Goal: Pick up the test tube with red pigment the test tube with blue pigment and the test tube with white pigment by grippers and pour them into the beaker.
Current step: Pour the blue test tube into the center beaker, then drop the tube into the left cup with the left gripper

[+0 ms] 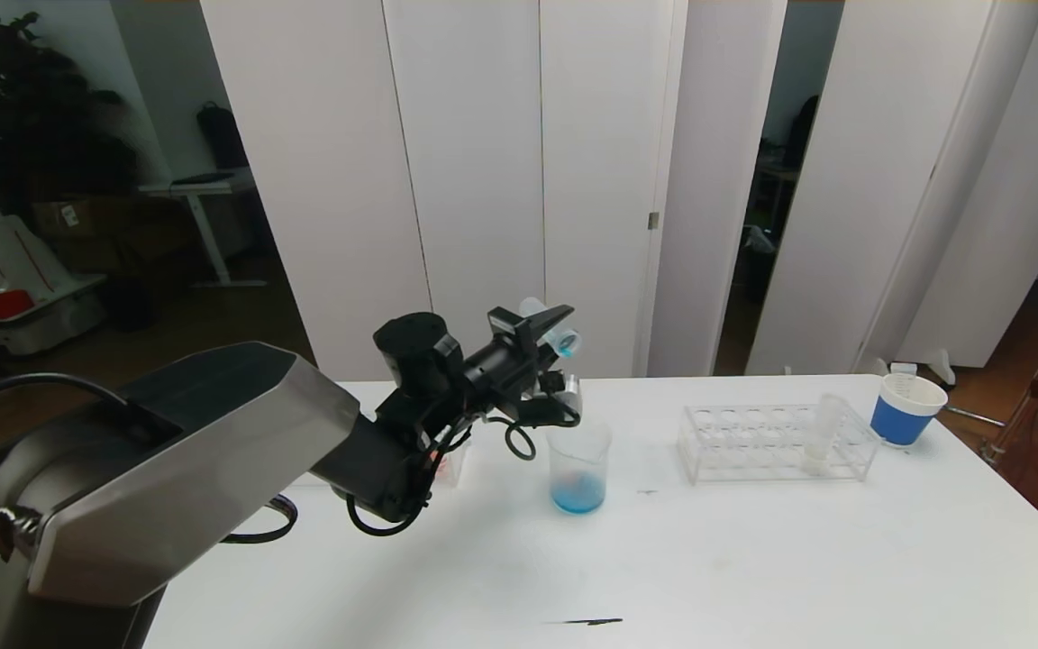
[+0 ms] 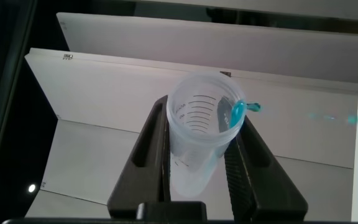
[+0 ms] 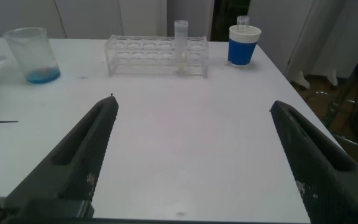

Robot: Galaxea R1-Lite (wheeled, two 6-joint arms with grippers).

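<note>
- Left hand (image 1: 544, 335) is clamped on the test tube with blue pigment (image 1: 553, 330), tipped above the beaker (image 1: 578, 469).
- The beaker on the counter (image 1: 753, 559) holds blue liquid.
- The test tube with white pigment (image 1: 822, 435) stands in the rack (image 1: 776, 442).
- Right hand (image 3: 191, 155) hovers low over the counter, fingers apart.

Clear plastic beaker (image 1: 578, 469) and clear acrylic rack (image 1: 776, 442) on a smooth matt white table (image 1: 753, 559); brushed-metal robot arm casing (image 1: 168, 469).
</note>
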